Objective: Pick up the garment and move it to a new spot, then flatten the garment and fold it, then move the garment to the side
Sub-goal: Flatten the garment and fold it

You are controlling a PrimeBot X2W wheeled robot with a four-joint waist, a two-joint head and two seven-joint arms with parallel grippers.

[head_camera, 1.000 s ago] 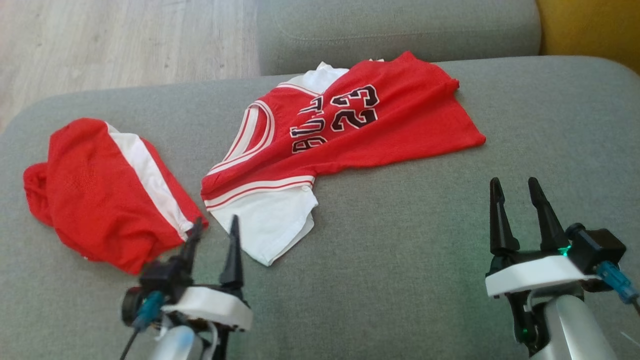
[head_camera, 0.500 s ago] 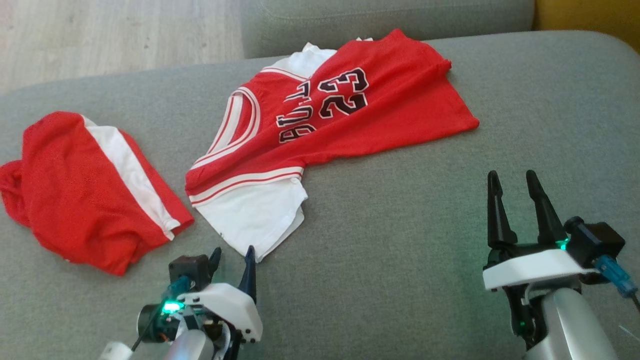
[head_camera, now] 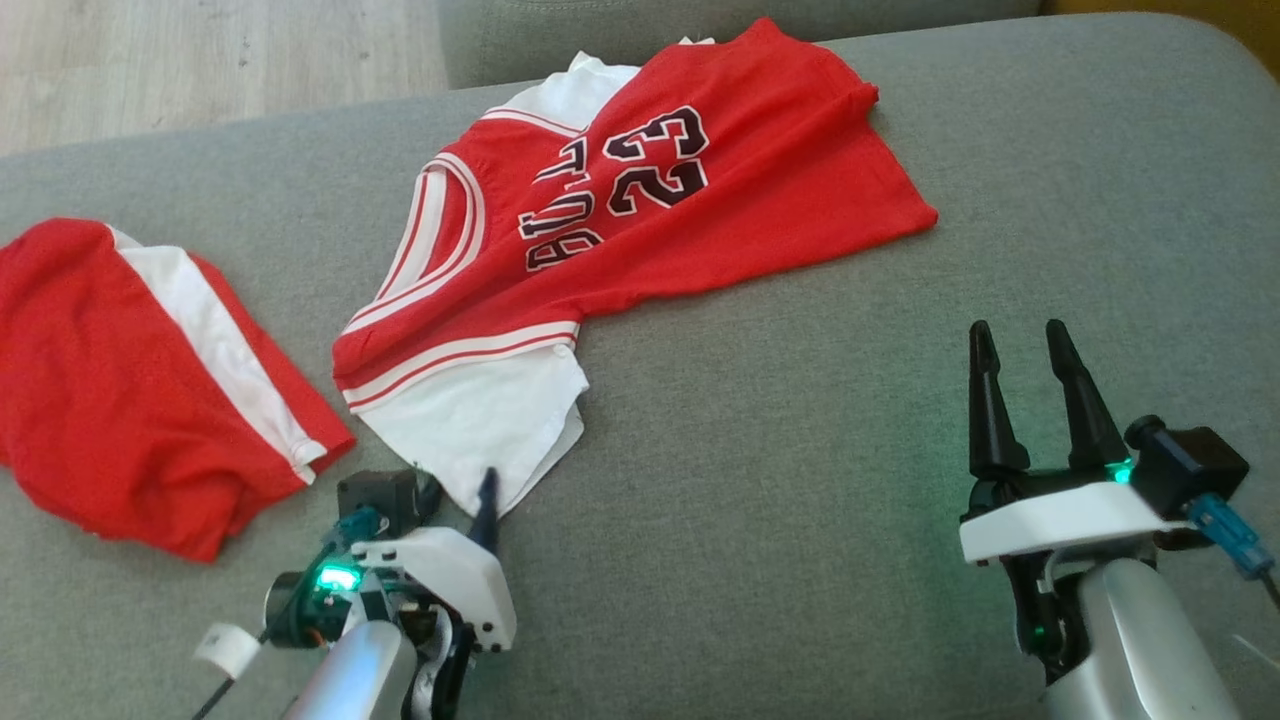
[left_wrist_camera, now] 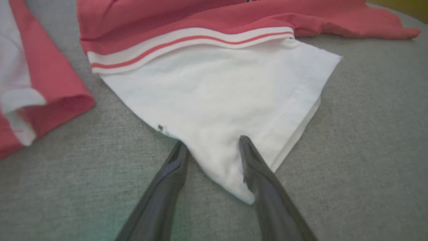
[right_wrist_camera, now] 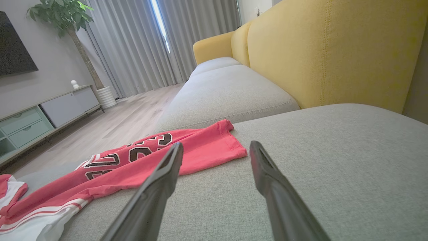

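- Left wrist view: left tool (left_wrist_camera: 211,140) has its fingers apart, straddling the near corner of the white sleeve (left_wrist_camera: 217,93) of the jersey (left_wrist_camera: 200,16); nothing is clamped yet.
- The jersey lies mid sofa seat (head_camera: 800,520), its long axis running from that sleeve toward the far right edge.
- The left arm is plainly nearer. The right tool (head_camera: 1016,335) hovers with fingers apart, well short of the hem, toward the front right.
- Red shorts (head_camera: 120,400) lie just left of the sleeve. By my reckoning, nothing blocks the pinch.
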